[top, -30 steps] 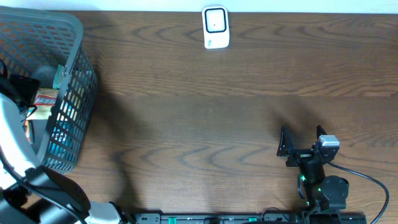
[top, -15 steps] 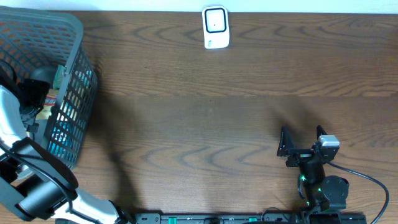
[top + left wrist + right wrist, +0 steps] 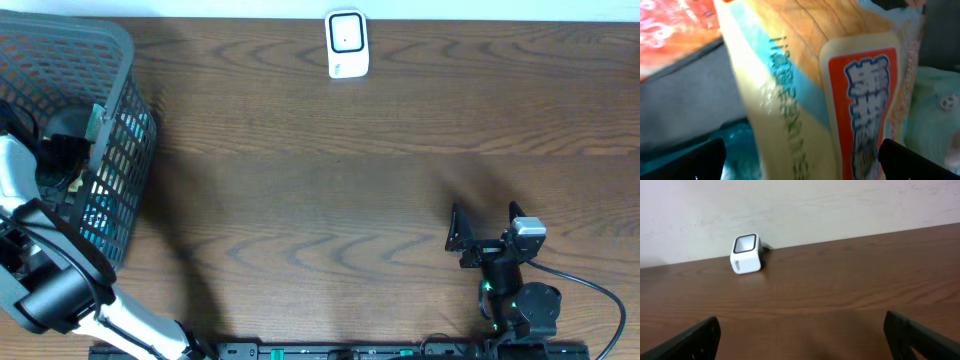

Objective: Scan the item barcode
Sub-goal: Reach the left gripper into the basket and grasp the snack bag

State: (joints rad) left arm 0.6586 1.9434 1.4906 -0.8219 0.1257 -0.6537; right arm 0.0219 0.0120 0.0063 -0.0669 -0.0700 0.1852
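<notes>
left end effector (image 3: 802, 165) apart over yellow snack packet (image 3: 790, 75) in basket (image 3: 120, 60) | right end effector (image 3: 487, 228) apart | risk: grip may catch teal packet too

dark wooden table (image 3: 350, 180). a white scanner (image 3: 347, 44) stands on it at the far edge, well ahead and left of the right fingers (image 3: 456, 230); a grey mesh basket (image 3: 120, 60) sits far to their left.

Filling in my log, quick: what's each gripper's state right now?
Left gripper: open, at the yellow packet, not gripping it.
Right gripper: open, empty.
</notes>
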